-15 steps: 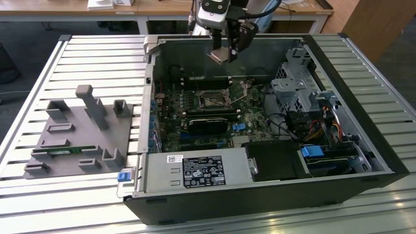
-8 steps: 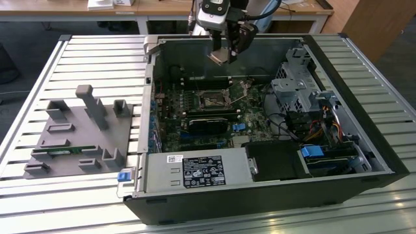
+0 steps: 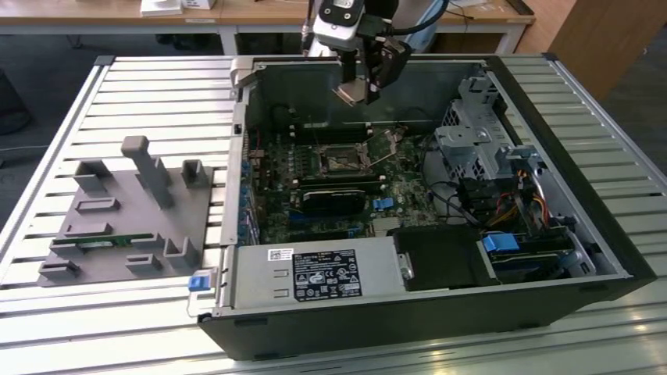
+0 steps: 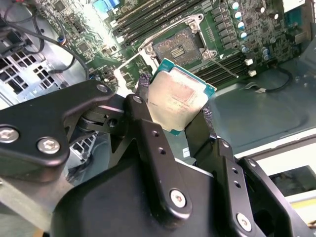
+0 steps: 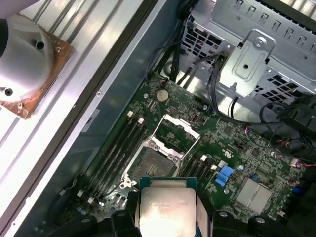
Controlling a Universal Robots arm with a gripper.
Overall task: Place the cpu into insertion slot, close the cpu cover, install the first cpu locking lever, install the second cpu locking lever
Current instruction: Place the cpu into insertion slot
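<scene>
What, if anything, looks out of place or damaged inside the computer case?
Nothing stands out. The insertion slot is empty with the cpu cover swung open, and the cpu is clamped in the gripper above the motherboard. No damage or spill shows.

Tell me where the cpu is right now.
In both wrist views the cpu is clamped between the jaws, in the air above the open insertion slot, not yet seated.

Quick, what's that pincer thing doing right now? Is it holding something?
The pincer is closed, holding the cpu; the slot is empty.
</scene>
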